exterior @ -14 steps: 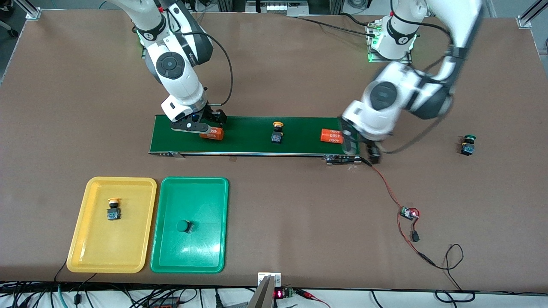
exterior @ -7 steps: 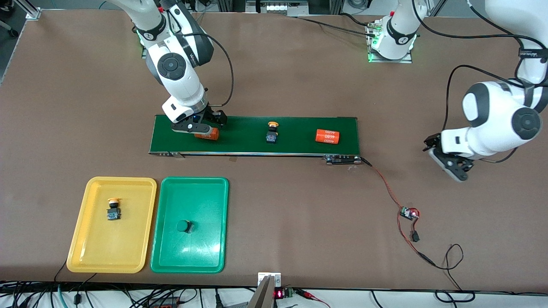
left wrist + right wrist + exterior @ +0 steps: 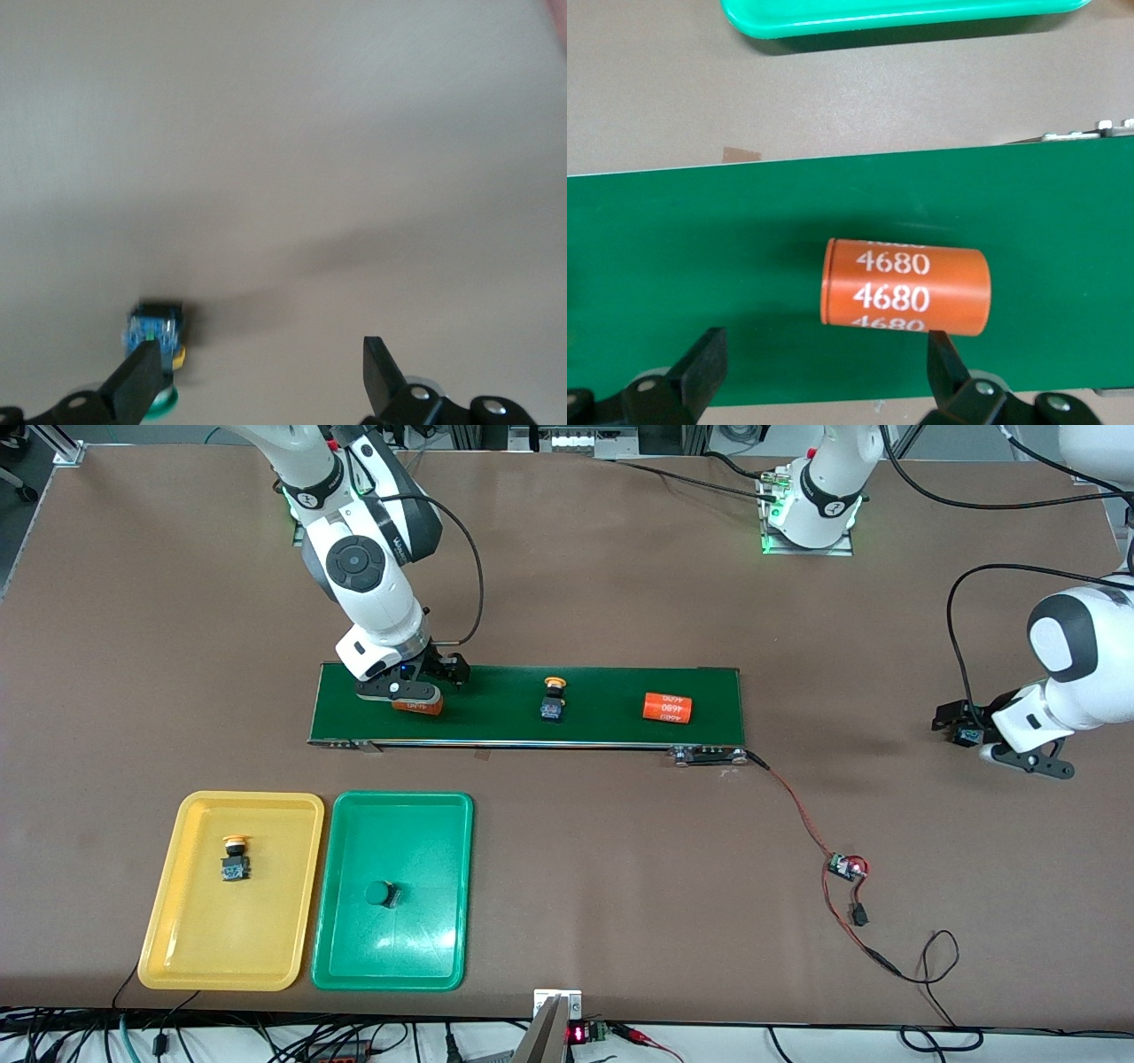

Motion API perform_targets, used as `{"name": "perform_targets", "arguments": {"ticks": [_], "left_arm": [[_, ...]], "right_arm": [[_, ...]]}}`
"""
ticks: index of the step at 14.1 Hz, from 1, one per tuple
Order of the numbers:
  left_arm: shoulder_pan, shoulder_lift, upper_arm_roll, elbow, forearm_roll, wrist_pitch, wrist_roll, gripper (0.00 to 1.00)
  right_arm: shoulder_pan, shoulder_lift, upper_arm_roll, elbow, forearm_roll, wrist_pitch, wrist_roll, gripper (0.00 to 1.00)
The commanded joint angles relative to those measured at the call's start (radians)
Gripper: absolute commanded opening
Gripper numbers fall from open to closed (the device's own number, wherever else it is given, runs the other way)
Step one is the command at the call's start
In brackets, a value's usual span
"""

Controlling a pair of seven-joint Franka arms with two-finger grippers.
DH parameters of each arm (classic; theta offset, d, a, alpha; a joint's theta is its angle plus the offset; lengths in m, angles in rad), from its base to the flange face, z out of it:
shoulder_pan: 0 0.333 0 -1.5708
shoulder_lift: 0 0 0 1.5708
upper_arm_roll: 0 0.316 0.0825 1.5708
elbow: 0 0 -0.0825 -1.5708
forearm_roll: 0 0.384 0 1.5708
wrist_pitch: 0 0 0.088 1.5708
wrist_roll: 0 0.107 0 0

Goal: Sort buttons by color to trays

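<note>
Nearest the front camera, toward my right arm's end of the tabletop, two trays lie side by side and just apart. The yellow tray holds a yellow-capped button; the green tray holds a green-capped button. Toward my left arm's end, a small circuit board lies on a red wire that runs up to the end of the belt.

Farther from the camera stretches the dark-green conveyor belt. On it, near the middle, stands a second yellow-capped button, and toward my left arm's end of the belt lies an orange cylinder with white print. At my right arm's end of the belt, my right jaws hang low over another orange cylinder, printed 4680, which lies on its side on the belt. The right wrist view shows these jaws spread wide, one finger to the left of the cylinder, the other in line with its right part, and neither touching it.

Well off the belt, over bare tabletop at my left arm's end, my left jaws are also spread wide, holding nothing. A second green-capped button lies on the tabletop just by one fingertip, outside the gap between the fingers.
</note>
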Motion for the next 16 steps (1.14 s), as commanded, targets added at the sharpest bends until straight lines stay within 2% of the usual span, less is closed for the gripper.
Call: {"name": "perform_targets", "arguments": {"ticks": [1, 3, 5, 9, 11, 16], "left_arm": [[0.039, 0.013, -0.007, -0.071, 0.012, 0.096, -0.026, 1.0], [0.048, 0.012, -0.007, -0.101, 0.045, 0.142, -0.023, 1.0], [0.054, 0.012, -0.007, -0.102, 0.15, 0.168, -0.029, 1.0], [0.076, 0.03, -0.007, -0.12, 0.219, 0.232, -0.018, 1.0], [0.088, 0.061, -0.007, -0.132, 0.221, 0.3, -0.017, 1.0], [0.091, 0.102, -0.007, -0.128, 0.221, 0.351, 0.024, 1.0]], "right_arm": [[0.01, 0.009, -0.006, 0.015, -0.011, 0.002, -0.007, 1.0], [0.012, 0.024, -0.006, 0.03, -0.011, 0.001, -0.007, 1.0], [0.018, 0.031, -0.006, 0.038, -0.012, 0.002, -0.007, 1.0], [0.018, 0.037, -0.006, 0.05, -0.011, 0.001, 0.002, 1.0], [0.017, 0.038, -0.006, 0.05, -0.011, 0.002, 0.004, 1.0], [0.024, 0.061, -0.004, 0.079, -0.009, 0.004, 0.008, 1.0]]}}
